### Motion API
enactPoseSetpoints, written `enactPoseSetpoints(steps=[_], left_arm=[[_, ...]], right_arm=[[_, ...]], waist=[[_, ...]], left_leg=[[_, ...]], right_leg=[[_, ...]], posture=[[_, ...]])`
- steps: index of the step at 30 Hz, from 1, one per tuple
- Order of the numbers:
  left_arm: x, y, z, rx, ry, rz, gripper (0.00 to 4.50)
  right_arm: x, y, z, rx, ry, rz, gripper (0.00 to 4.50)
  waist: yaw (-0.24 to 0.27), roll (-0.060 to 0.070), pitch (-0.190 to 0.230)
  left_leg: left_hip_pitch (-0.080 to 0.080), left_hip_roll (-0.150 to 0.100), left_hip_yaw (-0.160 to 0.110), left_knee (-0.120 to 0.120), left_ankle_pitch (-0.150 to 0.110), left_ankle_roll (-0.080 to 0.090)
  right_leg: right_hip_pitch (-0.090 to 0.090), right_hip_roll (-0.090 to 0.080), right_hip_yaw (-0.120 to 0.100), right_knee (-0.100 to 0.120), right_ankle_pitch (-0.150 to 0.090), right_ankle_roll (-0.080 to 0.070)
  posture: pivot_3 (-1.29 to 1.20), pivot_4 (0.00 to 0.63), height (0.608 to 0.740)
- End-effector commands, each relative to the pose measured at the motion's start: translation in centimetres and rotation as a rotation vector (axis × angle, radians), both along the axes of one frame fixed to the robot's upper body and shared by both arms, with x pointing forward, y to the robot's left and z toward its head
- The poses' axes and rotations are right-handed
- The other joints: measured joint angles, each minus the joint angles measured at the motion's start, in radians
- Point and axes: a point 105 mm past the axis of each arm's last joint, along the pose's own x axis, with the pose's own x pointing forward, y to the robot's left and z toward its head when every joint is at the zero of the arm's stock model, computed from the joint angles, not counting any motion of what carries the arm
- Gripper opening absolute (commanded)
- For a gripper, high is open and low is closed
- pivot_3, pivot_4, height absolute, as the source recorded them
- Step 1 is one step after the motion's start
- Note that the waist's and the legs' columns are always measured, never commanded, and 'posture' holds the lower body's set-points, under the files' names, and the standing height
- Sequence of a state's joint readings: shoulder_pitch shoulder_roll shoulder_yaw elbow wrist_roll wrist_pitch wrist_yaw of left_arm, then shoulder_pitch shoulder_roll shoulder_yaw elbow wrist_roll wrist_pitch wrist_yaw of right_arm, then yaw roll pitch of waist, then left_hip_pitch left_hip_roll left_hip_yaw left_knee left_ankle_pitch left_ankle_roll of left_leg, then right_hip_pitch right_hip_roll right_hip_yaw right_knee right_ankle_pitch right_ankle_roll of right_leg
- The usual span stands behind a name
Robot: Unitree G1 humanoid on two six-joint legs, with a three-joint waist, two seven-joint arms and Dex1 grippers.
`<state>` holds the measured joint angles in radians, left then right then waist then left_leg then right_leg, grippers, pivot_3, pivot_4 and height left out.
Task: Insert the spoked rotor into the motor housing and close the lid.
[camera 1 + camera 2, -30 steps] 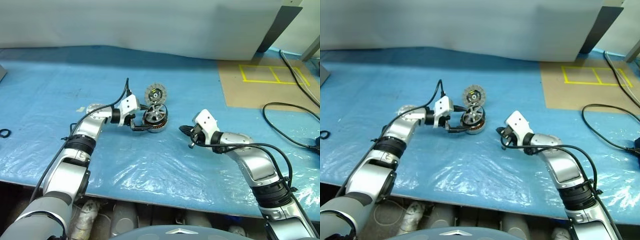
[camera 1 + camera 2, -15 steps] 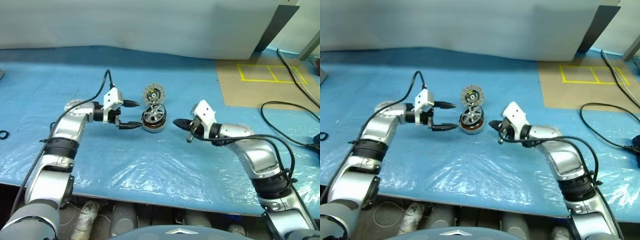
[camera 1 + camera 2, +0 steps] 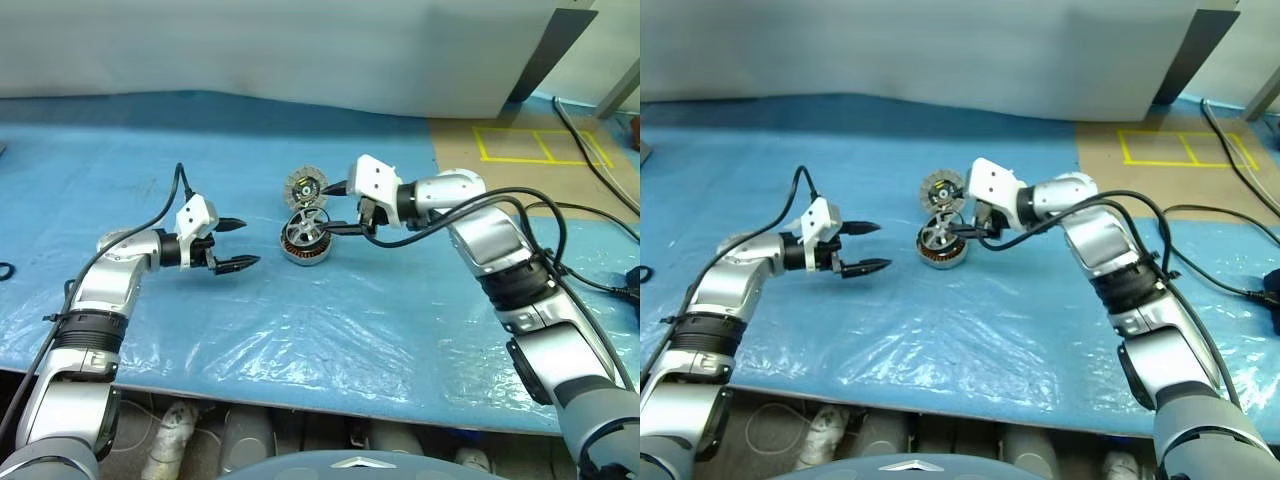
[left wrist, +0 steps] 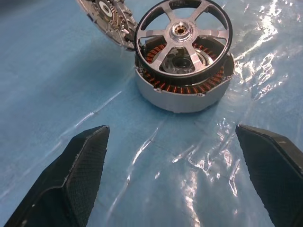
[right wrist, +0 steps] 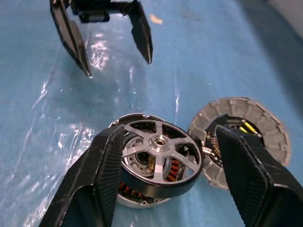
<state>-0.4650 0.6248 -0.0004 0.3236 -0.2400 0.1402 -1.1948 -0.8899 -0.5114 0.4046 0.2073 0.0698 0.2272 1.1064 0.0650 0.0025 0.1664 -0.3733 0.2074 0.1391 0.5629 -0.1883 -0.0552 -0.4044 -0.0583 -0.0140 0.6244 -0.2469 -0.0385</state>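
Wheel sitting in the cup, lid up

The spoked rotor [image 3: 305, 221] rests tilted on the motor housing [image 3: 303, 243] on the blue sheet [image 3: 330, 330], lid [image 3: 306, 185] standing open behind. The right gripper [image 3: 340, 208] hangs over it, fingers apart, holding nothing. The left gripper [image 3: 238, 243] waits nearby to the side, fingers wide apart.

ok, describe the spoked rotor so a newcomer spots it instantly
On the blue plastic-covered table, find the gray motor housing with copper windings. The spoked rotor sits tilted on its top: dark rim, silvery spokes, unlike the pale-faced open lid beside it.
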Motion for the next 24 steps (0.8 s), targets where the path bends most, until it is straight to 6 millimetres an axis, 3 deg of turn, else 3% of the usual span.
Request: enactPoseSetpoints(steps=[1, 7, 12, 24], left_arm=[[-0.5, 0.6, 1.2, 0.003, -0.050, 0.014, 4.50], [-1.4, 1.3, 0.1, 0.011, -0.029, 0.051, 4.50], [-2.4, 0.8, -0.7, 0.009, -0.013, 0.043, 4.50], [-2.6, -0.1, -1.0, -0.007, -0.006, 0.046, 4.50]], right_arm=[[0.9, 0.6, 0.8, -0.071, -0.077, 0.076, 3.00], [2.5, 1.7, 0.9, -0.161, -0.120, 0.142, 3.00], [3.6, 1.7, 0.0, -0.250, -0.110, 0.157, 3.00], [3.6, 1.0, -2.6, -0.402, -0.095, 0.218, 3.00]], waist=[[0.000, 0.000, 0.000], [0.001, 0.000, 0.000], [-0.002, 0.000, 0.000], [-0.004, 0.000, 0.000]], left_leg=[[0.000, 0.000, 0.000, 0.000, 0.000, 0.000], [-0.005, 0.001, 0.000, 0.002, 0.002, 0.004], [-0.007, 0.003, 0.000, 0.004, 0.002, 0.004], [-0.013, 0.007, -0.001, 0.015, 0.002, 0.005]], right_leg=[[0.000, 0.000, 0.000, 0.000, 0.000, 0.000], [-0.003, 0.000, -0.002, 0.001, 0.000, -0.001], [-0.004, 0.000, -0.004, 0.001, -0.002, -0.005], [-0.012, 0.001, -0.005, 0.013, -0.002, -0.010]], posture=[[0.00, 0.150, 0.740], [0.00, 0.150, 0.740], [0.00, 0.150, 0.740], [0.00, 0.150, 0.740]])
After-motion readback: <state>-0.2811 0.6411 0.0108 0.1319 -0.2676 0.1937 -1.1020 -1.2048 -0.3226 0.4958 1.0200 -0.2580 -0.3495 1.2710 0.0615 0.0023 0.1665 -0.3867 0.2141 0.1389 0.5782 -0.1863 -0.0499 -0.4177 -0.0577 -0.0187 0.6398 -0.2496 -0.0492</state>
